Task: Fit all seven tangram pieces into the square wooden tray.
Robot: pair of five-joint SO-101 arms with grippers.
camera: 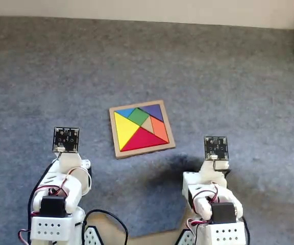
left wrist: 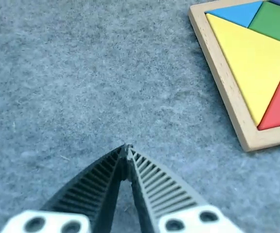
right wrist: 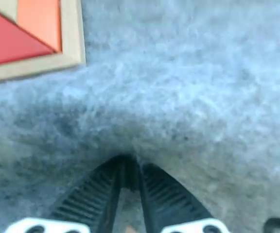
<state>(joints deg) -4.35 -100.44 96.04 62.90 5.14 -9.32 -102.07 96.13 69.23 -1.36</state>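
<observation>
Pale wood tray (camera: 112, 130) holds yellow, red, blue, green, purple, orange and tan pieces (camera: 142, 127); the carpet (camera: 228, 71) is mottled grey.

I see a grey carpet (camera: 228, 76). The tray (camera: 114, 133) lies flat on it near centre, slightly turned.

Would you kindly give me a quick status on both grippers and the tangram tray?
Left gripper shut, empty. Right gripper shut, empty. Tray holds all seven pieces, on grey carpet.
</observation>
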